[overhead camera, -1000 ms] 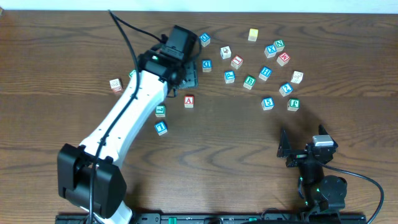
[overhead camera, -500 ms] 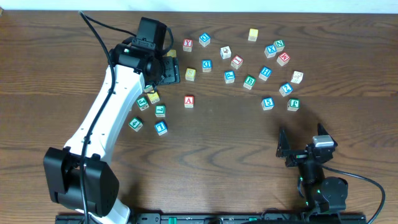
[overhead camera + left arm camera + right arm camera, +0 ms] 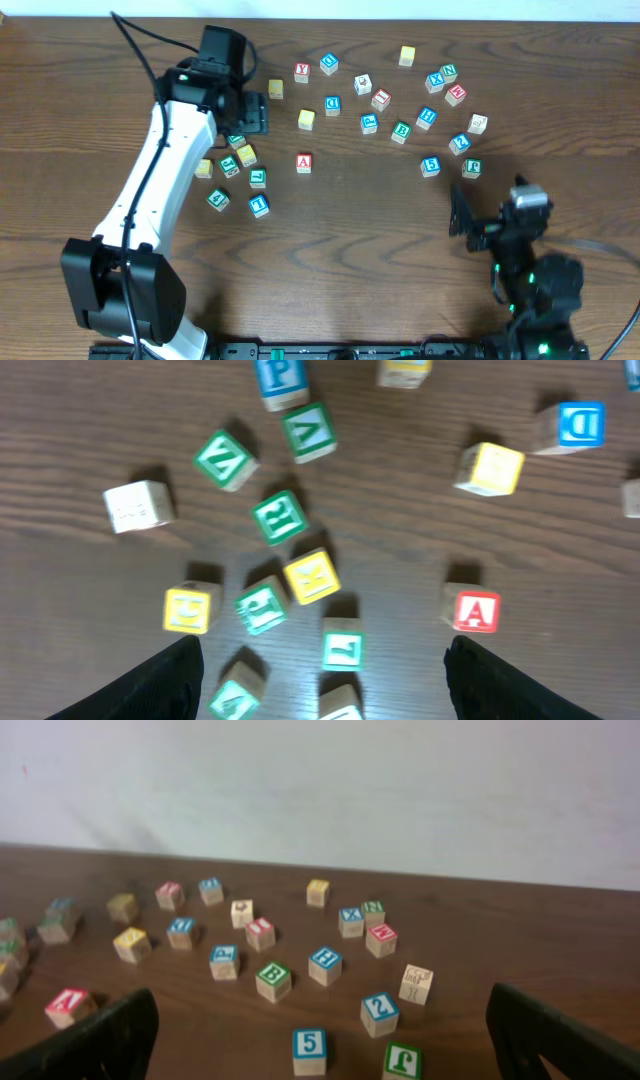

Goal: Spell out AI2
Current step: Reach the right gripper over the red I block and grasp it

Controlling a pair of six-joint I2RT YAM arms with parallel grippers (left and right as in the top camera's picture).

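Left claw [image 3: 253, 114]: fingers apart, empty, red A cube [image 3: 476, 610] on the table [image 3: 400, 530] just ahead of 1 fingertip. Right claw [image 3: 462, 213]: fingers apart, empty; blue 2 cube [image 3: 380, 1010] ahead, red I cube [image 3: 260, 932] farther off.

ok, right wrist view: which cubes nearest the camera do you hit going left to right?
red A cube → green B cube → blue 5 cube → blue 2 cube. Left out: blue H cube and the bottom-edge green cube, which overlap their neighbours sideways.
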